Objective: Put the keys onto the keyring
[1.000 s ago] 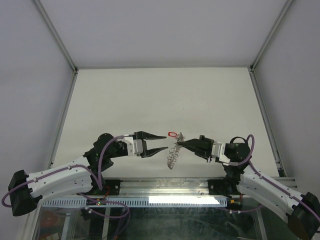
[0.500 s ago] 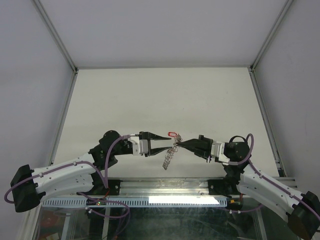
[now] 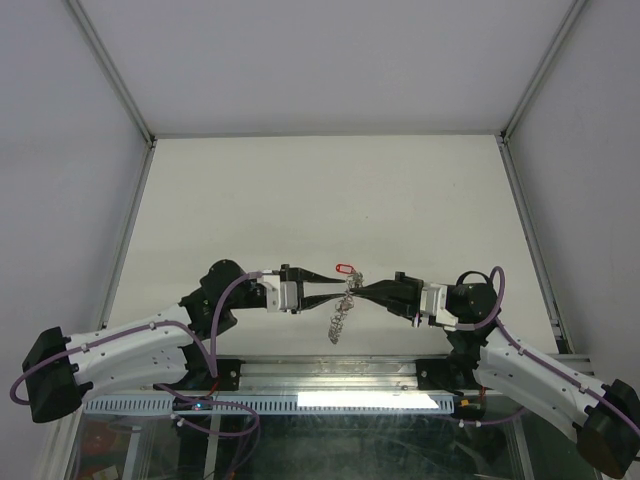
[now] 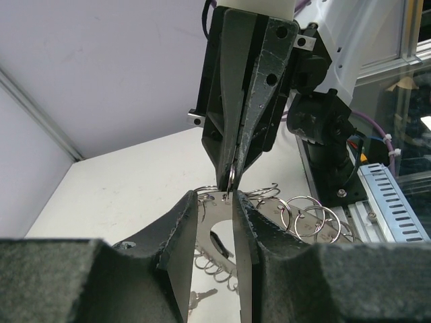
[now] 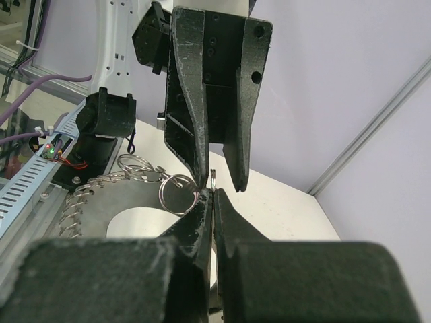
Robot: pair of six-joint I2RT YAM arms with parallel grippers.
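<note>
My right gripper (image 3: 362, 290) is shut on the keyring (image 3: 339, 322), a flat silver plate edged with several small split rings that hangs below its tips. In the right wrist view (image 5: 213, 196) a thin metal edge sticks up from its closed fingers, next to a split ring (image 5: 178, 193). My left gripper (image 3: 340, 285) meets it tip to tip and is narrowly open. Its fingers (image 4: 188, 217) flank the plate (image 4: 217, 217) and the right gripper's tips. The red tag of the keys (image 3: 345, 268) sits just behind the grippers. A small silver key (image 4: 202, 297) shows below.
The white table (image 3: 320, 200) stretches beyond the grippers, fenced by grey walls and metal frame posts (image 3: 110, 70). The arm bases and a metal rail (image 3: 320, 375) run along the near edge.
My left gripper has moved right to the right gripper's tips and narrowed its jaws. The hanging keyring has swung slightly. The right arm has hardly moved.
</note>
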